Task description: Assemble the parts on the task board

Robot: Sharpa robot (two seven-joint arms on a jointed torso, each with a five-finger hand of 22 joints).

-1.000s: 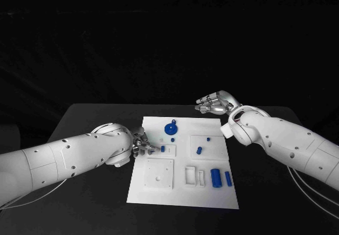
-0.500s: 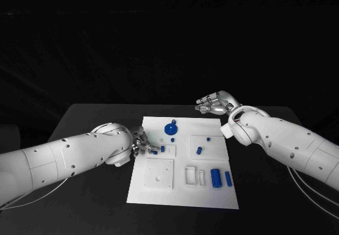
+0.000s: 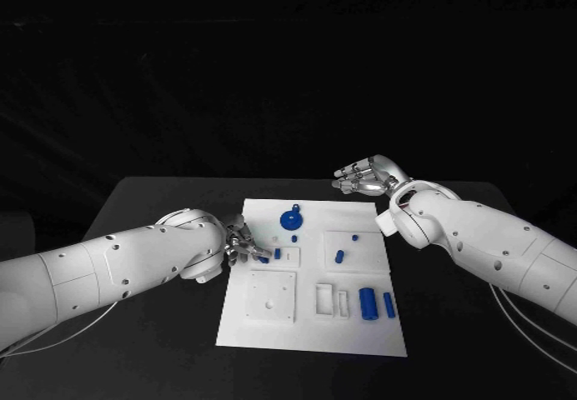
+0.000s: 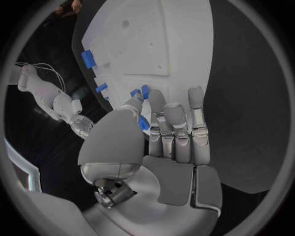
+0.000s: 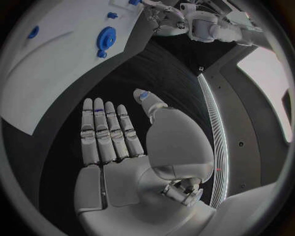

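The white task board (image 3: 310,329) lies in the middle of the table. A round blue part (image 3: 291,220) sits near its far edge, small blue pieces (image 3: 339,256) at mid-board, and two blue cylinders (image 3: 367,302) near the front right. My left hand (image 3: 241,247) hovers at the board's left edge, fingers curled together. In the left wrist view its thumb and finger pinch a small blue part (image 4: 143,123) over the board (image 4: 147,44). My right hand (image 3: 367,177) hangs beyond the board's far right corner, flat with nothing in its palm (image 5: 123,147).
The black table (image 3: 157,200) surrounds the board on all sides. The right wrist view shows the round blue part (image 5: 106,38) on the board (image 5: 55,64), with my left hand (image 5: 161,12) beyond it.
My left hand's fingers have stayed closed at the board's left edge, and a small blue piece now shows at their tips. The right hand has not moved.
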